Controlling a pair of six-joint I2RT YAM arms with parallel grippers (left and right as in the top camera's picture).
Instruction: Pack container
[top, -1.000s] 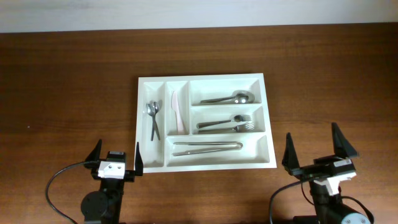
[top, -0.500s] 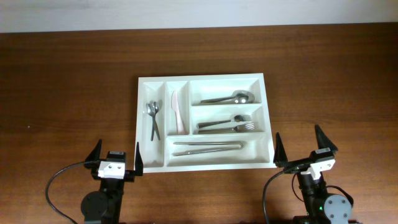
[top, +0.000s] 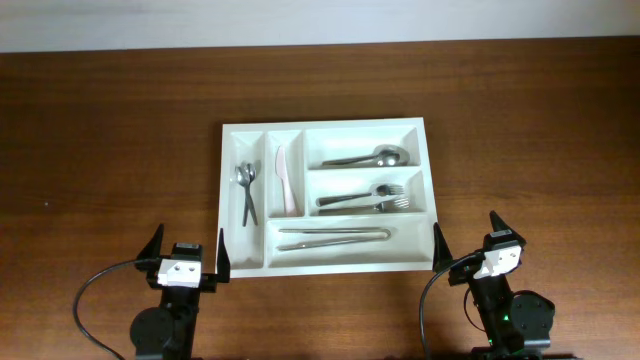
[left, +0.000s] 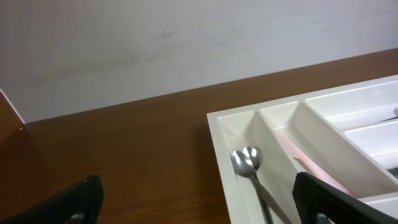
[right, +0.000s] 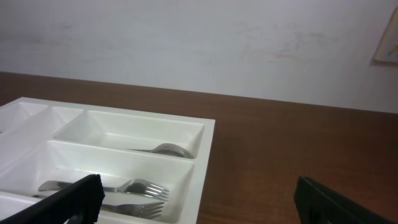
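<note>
Overhead view: the white container (top: 304, 175) sits mid-table on the dark wood table (top: 110, 130), with cutlery (top: 335, 236) in all 5 compartments. The left gripper (top: 188, 249) is just off its near-left corner and the right gripper (top: 467, 236) just off the near-right one. Both have jaws spread wide, gripping nothing.

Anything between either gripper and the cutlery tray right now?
Nothing visible. The left gripper and right gripper, both open, sit just off the container's near corners with only bare table between. The cutlery lies inside the compartments, not in the way.
</note>
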